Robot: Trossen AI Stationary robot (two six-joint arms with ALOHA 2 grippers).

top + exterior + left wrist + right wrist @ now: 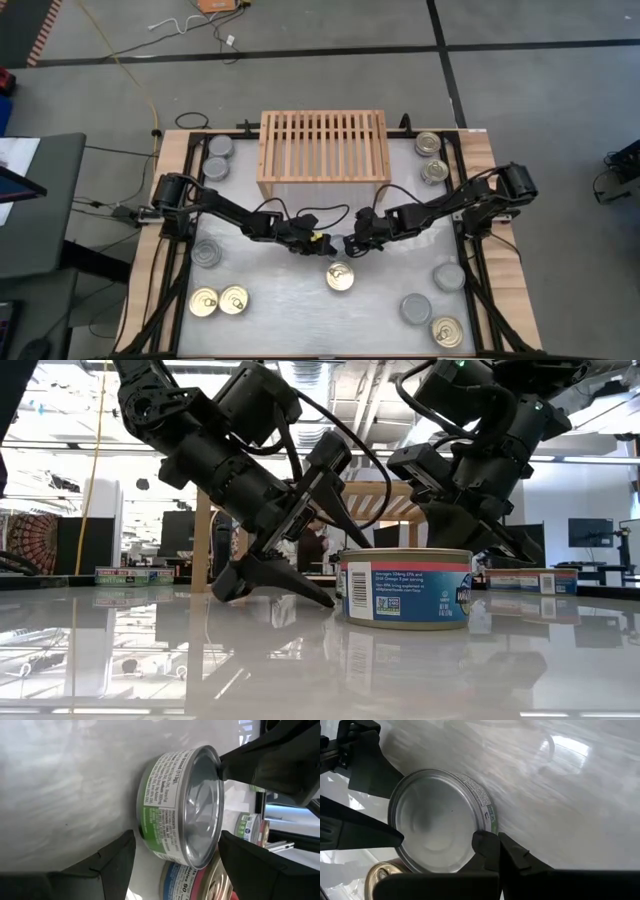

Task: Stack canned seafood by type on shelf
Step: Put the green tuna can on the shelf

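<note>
High view, shelf (323,147) bare, tins (340,276) on table

- A robotics lab or test space in an open office hall, not a home or shop.
- The bare grey concrete floor (530,90) is marked with black tape lines, and a loose yellow cable (135,80) trails across it.
- The white-topped work table (300,310) has a wooden edge and a black metal frame.
- Beyond it, the low view shows dark computer monitors (588,532) on desks, under long ceiling strip lights (70,452).
</note>
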